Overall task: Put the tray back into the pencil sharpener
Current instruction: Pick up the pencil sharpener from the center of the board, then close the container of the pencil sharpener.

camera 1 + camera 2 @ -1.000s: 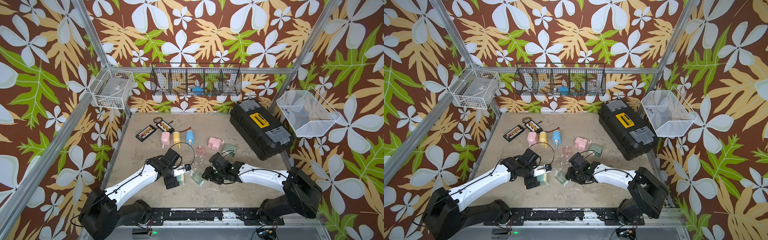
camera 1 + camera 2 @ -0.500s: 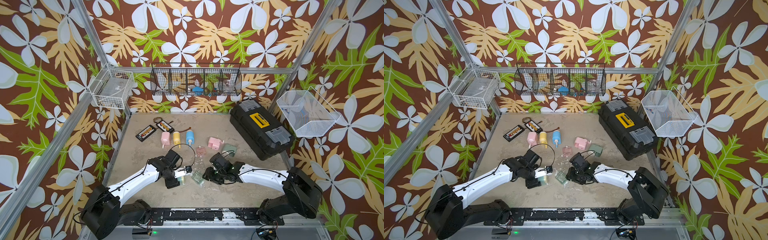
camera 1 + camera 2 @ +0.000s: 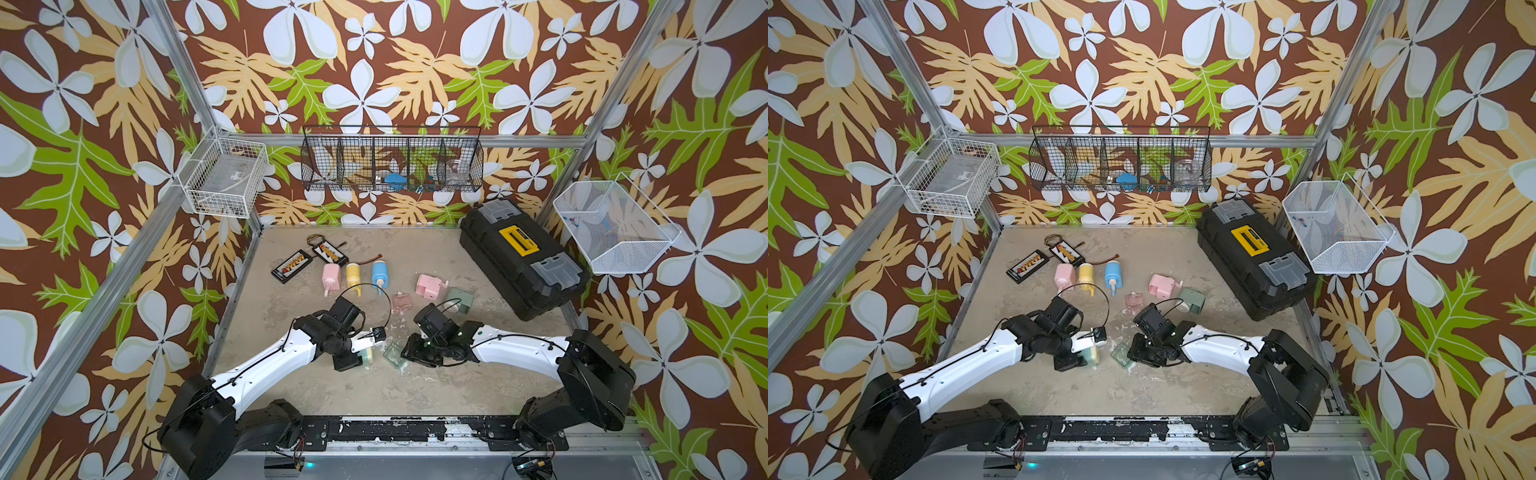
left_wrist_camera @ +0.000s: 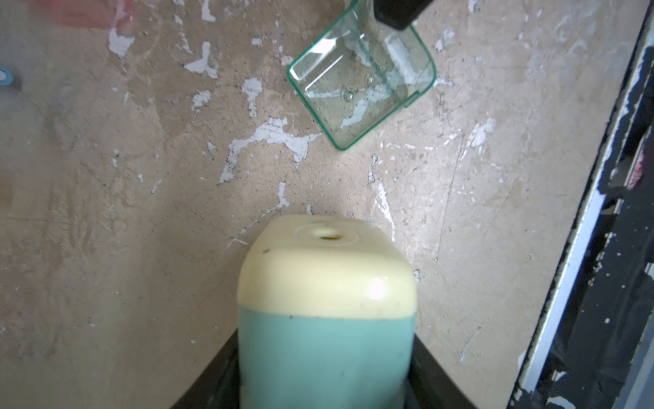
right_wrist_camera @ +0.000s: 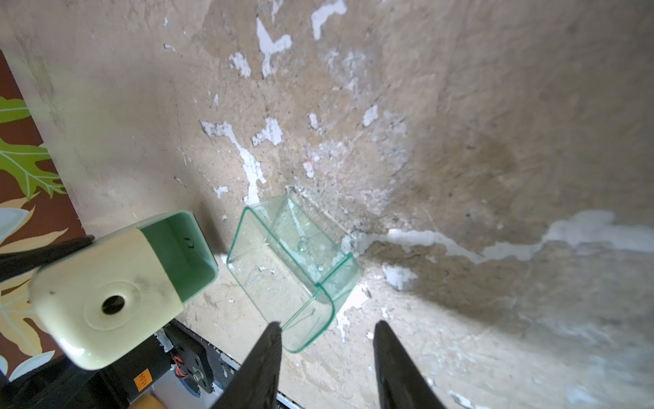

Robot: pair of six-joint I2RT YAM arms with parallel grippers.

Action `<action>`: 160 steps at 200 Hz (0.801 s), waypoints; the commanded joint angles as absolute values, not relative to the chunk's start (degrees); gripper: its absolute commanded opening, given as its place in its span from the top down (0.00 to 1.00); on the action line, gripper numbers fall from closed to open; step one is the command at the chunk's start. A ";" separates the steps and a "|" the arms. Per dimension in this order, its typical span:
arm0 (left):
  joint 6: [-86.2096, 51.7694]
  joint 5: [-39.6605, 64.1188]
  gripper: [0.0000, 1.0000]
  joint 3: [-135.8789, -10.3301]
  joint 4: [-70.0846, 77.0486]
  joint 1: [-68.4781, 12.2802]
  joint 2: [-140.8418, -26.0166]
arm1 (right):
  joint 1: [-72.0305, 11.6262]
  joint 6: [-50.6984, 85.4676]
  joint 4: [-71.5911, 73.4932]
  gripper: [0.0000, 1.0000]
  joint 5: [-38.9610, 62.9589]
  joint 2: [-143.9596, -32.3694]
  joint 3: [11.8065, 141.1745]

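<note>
The left jaws were clamped on the cream-and-teal plastic pencil sharpener (image 4: 325,301), its empty slot facing the clear green plastic tray (image 5: 293,269) beside it on the bench (image 5: 460,141). The right jaws stood apart around the tray's end, not yet gripping, so insertion looked wholly undone.

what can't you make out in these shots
- pencil sharpener: both top views, mostly hidden under the left arm
- tray: left wrist view, one end cut off by the frame edge
- black wire basket contents: both top views, too small behind mesh
</note>
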State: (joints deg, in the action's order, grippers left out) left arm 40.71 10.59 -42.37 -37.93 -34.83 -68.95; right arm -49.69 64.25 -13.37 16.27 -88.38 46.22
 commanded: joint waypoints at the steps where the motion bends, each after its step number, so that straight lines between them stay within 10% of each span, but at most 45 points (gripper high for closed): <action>1: 40.00 11.77 0.48 -42.36 -36.03 -34.89 -68.43 | -49.89 63.74 -14.15 0.58 16.69 -89.41 47.00; 160: 39.30 8.59 0.49 -40.59 -29.36 -39.59 -70.11 | -50.19 60.61 -19.10 0.80 11.96 -93.52 51.40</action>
